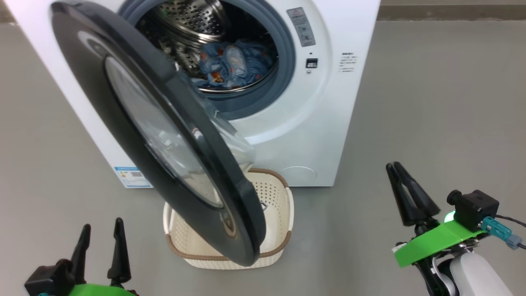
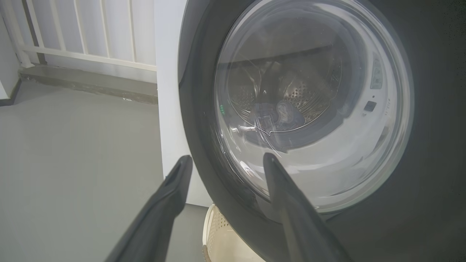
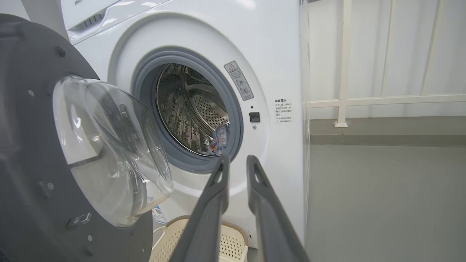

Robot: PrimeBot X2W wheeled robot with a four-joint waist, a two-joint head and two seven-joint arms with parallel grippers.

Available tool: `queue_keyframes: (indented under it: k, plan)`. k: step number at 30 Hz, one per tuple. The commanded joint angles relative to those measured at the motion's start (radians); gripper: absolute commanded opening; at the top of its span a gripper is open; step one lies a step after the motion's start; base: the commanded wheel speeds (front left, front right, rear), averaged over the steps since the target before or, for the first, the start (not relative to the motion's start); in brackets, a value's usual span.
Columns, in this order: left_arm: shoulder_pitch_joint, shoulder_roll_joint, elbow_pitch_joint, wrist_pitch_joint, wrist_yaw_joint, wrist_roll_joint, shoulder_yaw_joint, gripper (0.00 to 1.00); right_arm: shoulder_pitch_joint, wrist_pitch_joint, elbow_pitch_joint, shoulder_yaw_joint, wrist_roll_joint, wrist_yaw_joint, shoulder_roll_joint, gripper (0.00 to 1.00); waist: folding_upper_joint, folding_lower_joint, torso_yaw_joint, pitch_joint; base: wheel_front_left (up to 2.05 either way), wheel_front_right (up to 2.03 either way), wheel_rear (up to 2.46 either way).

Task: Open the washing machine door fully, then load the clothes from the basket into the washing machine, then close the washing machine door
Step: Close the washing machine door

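- Door (image 1: 164,135) stands half open over the basket (image 1: 267,172); clothes (image 1: 234,65) lie in the drum (image 1: 185,20), near its lip.
- Left gripper (image 1: 102,225) is spread, empty, facing the door; right gripper (image 1: 393,165) is pinched nearly closed on nothing.
- Risk: fabric by the lip may catch in the seal (image 1: 287,53) at closing; a push may slip off the glossy door.
- The door hides much of the basket's floor; a leftover garment may lurk there.
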Motion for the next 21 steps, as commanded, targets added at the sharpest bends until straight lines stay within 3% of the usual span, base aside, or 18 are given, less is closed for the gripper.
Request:
queue_keyframes:
  k: [1, 10, 14, 18, 21]
  plan:
    - [-0.015, 0.011, -0.017, -0.013, -0.006, 0.007, 0.037, 1.0, -0.001, -0.005, -0.035, 0.023, 0.006, 0.002, 0.001, 0.0, 0.0, 0.0, 0.013, 0.0, 0.0, 0.0, 0.0]
    - [-0.019, -0.013, 0.007, -0.013, -0.019, 0.003, 0.025, 1.0, -0.05, -0.005, -0.331, 0.132, 0.048, 0.002, 0.042, 0.0, 0.0, 0.0, 0.071, -0.004, 0.0, 0.0, 0.0]
    - [-0.024, -0.019, 0.019, -0.013, -0.023, 0.0, 0.019, 1.0, -0.066, -0.005, -0.462, 0.235, 0.063, 0.002, 0.043, 0.0, 0.0, 0.0, 0.098, -0.009, 0.0, 0.0, 0.0]
    - [-0.025, -0.022, 0.028, -0.014, -0.025, -0.001, 0.019, 1.0, -0.098, -0.005, -0.487, 0.435, 0.091, 0.002, -0.024, 0.0, 0.0, 0.0, 0.123, -0.013, 0.0, 0.0, 0.0]
    - [-0.027, -0.025, 0.033, -0.014, -0.027, -0.002, 0.018, 1.0, -0.125, -0.005, -0.433, 0.525, 0.09, 0.002, -0.067, 0.0, 0.0, 0.0, 0.143, -0.018, 0.0, 0.0, 0.0]
